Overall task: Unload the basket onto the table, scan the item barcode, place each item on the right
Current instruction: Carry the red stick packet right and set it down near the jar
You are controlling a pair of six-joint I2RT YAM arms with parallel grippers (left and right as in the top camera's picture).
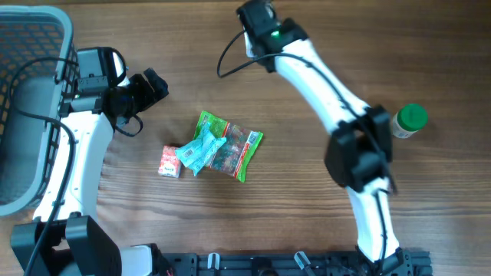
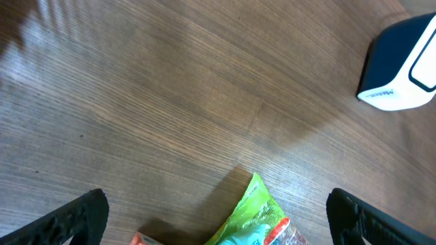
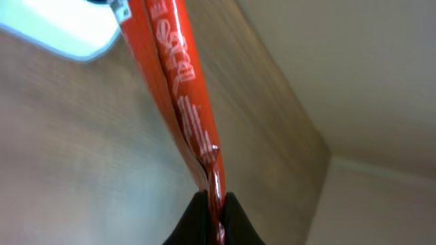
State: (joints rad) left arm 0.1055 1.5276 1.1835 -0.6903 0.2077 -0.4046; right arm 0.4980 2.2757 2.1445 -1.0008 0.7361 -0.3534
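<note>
Fingers of the left gripper are spread as wide as they go and hold nothing. They hover over bare table just right of the basket, which sits at the far left edge. Below and to the right of that hand is a small heap. A little red and white carton touches a teal packet, and the teal packet overlaps a green packet. The left wrist view catches the green packet's corner between its own fingertips.

Further right, at the top of the table, the right gripper is clamped tight on the bottom edge of a red packet. The packet is flat and seen edge-on, rising away from the jaws. Its far end comes up just beside the scanner, a pale box (dark blue with a white face from the left wrist). Whether the two touch cannot be told. A green-capped bottle stands at the far right, close beside the right arm.

The step in hand looks like carrying the red packet away from the scanner. Which face carries the barcode is not visible from here. The next move probably calls for opening the right gripper to let the packet go on the right side of the table. The packet is limp, so it may sag or fold over as it lands.
</note>
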